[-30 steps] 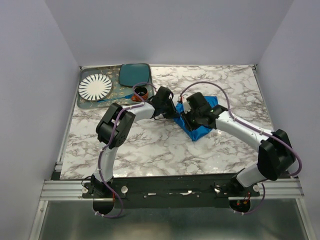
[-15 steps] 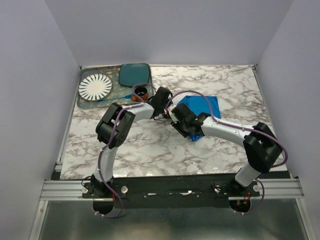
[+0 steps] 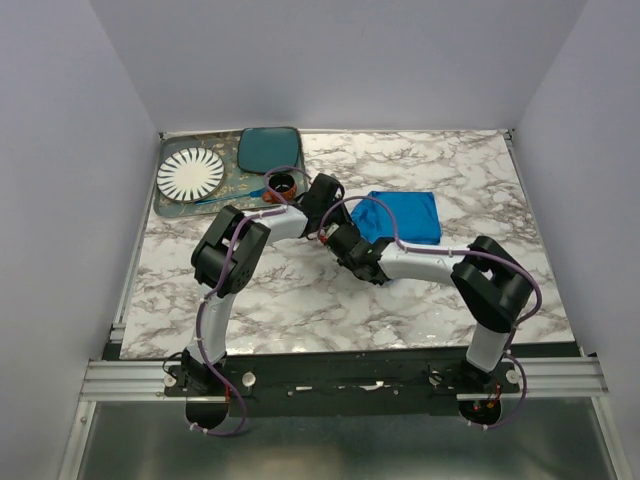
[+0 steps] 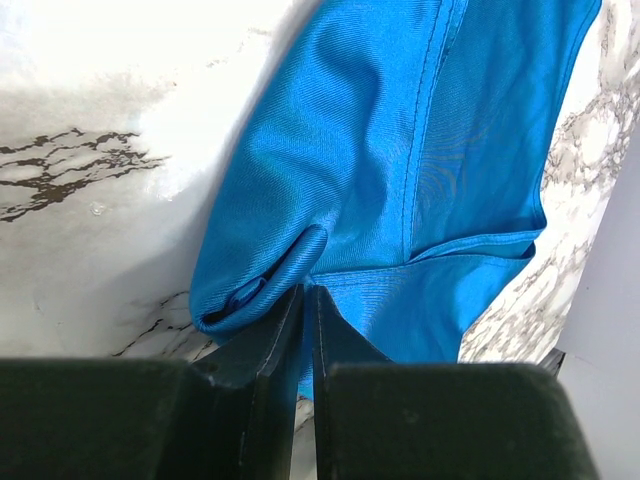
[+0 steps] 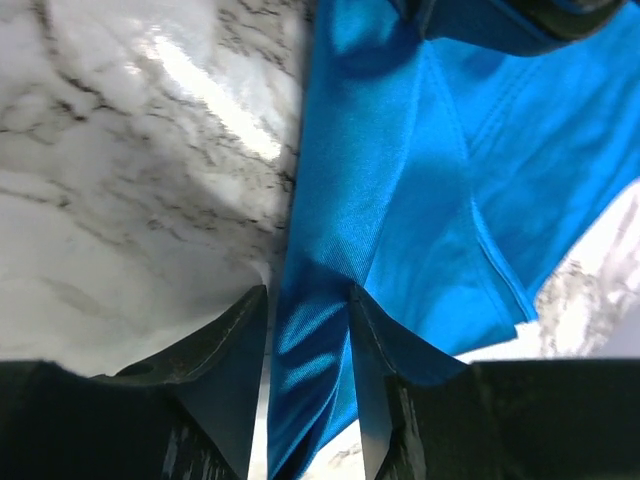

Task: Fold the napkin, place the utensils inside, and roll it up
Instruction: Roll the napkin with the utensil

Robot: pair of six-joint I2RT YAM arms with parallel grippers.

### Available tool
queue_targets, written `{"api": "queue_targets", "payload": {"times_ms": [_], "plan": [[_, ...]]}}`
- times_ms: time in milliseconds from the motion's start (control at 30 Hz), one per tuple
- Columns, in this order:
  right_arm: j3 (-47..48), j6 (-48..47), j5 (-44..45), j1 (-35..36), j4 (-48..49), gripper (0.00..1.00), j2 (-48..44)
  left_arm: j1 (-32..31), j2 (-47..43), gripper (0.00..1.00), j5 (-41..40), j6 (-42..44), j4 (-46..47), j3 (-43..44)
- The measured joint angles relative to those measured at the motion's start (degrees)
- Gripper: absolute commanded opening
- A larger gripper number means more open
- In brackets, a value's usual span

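The bright blue napkin (image 3: 405, 215) lies as a flat folded rectangle right of the table's centre. My left gripper (image 3: 326, 196) is at its left edge. In the left wrist view that gripper (image 4: 305, 290) is shut on a rolled hem of the napkin (image 4: 400, 180). My right gripper (image 3: 347, 243) sits just nearer, at the near left corner. In the right wrist view it (image 5: 307, 290) is part open around a bunched fold of the napkin (image 5: 400, 200). A slim bluish fork (image 3: 238, 196) lies on the tray's near edge.
A tray (image 3: 163, 205) at the far left holds a white striped plate (image 3: 190, 175), a dark teal plate (image 3: 270, 150) and a small brown cup (image 3: 283, 185). The two wrists are very close together. Bare marble (image 3: 300, 300) stretches towards the arm bases.
My right gripper has turned and come down at the napkin's near left corner. The napkin has gone from a diamond-shaped bunch to a flat rectangle. The left gripper has stayed put.
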Motion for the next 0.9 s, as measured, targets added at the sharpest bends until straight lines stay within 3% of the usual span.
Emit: {"api": "queue_targets", "payload": {"times_ms": [367,500,900], "plan": [[0.0,-0.6,10.1,1.0,1.6,0.52,2.6,0.1,0.2,0.18,0.6,-0.2,0.5,0.0],[-0.2,-1.2,10.9,1.3,2.1,0.59,2.5,0.1,0.2,0.18,0.6,-0.2,0.5,0.0],[-0.4,-4.2,12.5,1.4,4.3,0.55,3.2,0.2,0.3,0.18,1.0,-0.3,0.7,-0.1]]}}
